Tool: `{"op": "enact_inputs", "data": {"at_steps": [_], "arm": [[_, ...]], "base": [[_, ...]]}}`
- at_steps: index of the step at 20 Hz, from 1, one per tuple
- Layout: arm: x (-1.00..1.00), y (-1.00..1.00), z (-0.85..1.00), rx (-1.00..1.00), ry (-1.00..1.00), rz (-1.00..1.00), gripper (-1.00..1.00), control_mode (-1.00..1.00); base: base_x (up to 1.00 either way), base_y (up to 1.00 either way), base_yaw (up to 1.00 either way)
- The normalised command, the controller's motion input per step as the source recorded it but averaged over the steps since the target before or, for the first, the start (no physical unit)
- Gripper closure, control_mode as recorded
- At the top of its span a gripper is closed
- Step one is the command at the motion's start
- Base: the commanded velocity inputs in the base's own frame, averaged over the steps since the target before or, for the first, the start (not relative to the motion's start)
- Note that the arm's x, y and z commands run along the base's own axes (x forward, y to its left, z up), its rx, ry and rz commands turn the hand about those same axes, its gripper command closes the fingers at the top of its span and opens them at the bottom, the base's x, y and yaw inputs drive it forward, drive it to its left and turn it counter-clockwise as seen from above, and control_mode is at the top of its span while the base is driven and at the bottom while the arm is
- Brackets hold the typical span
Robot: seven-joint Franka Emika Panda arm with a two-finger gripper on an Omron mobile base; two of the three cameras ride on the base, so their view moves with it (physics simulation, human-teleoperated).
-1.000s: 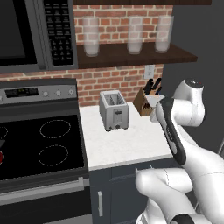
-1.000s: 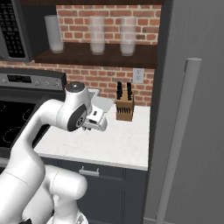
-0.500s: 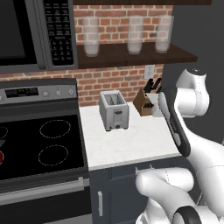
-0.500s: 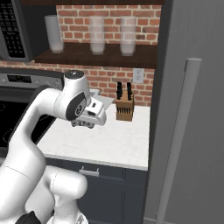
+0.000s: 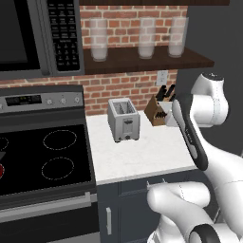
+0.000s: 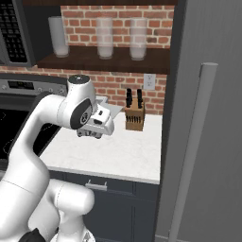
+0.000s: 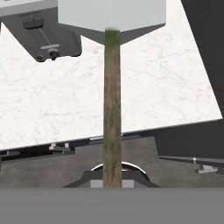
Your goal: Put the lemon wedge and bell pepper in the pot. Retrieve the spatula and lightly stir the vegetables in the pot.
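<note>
The gripper (image 6: 94,134) pinched the spatula (image 7: 112,92) over the counter (image 5: 142,156); carrying it level toward the stove (image 5: 42,161) would be wise.

1. Red brick wall (image 5: 128,85) backed the white marble tabletop (image 5: 142,152); a white outlet (image 6: 150,81) sat in it.
2. Dark wooden shelf (image 5: 142,60) carried three frosted glasses (image 5: 98,39).
3. Black stove (image 5: 42,161) stood left, under a microwave (image 5: 38,38).
4. Toaster (image 5: 123,119) and knife block (image 6: 133,116) stood on the tabletop.
5. Grey fridge (image 6: 208,118) stood right; dark cabinets (image 6: 123,203) below.
</note>
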Motion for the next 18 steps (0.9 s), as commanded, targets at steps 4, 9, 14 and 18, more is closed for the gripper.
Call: {"op": "enact_inputs", "data": {"at_steps": [4, 9, 14, 18], "arm": [[0.0, 0.02, 0.0, 0.0, 0.0, 0.0, 1.0, -1.0], [0.03, 0.12, -0.01, 0.0, 0.0, 0.0, 1.0, -1.0], [0.0, 0.01, 0.0, 0.0, 0.0, 0.0, 1.0, -1.0], [-0.09, 0.04, 0.0, 0.0, 0.0, 0.0, 1.0, 1.0]], "base": [[0.0, 0.0, 0.0], [0.0, 0.0, 0.0], [0.0, 0.0, 0.0], [-0.18, 0.11, 0.0]]}}
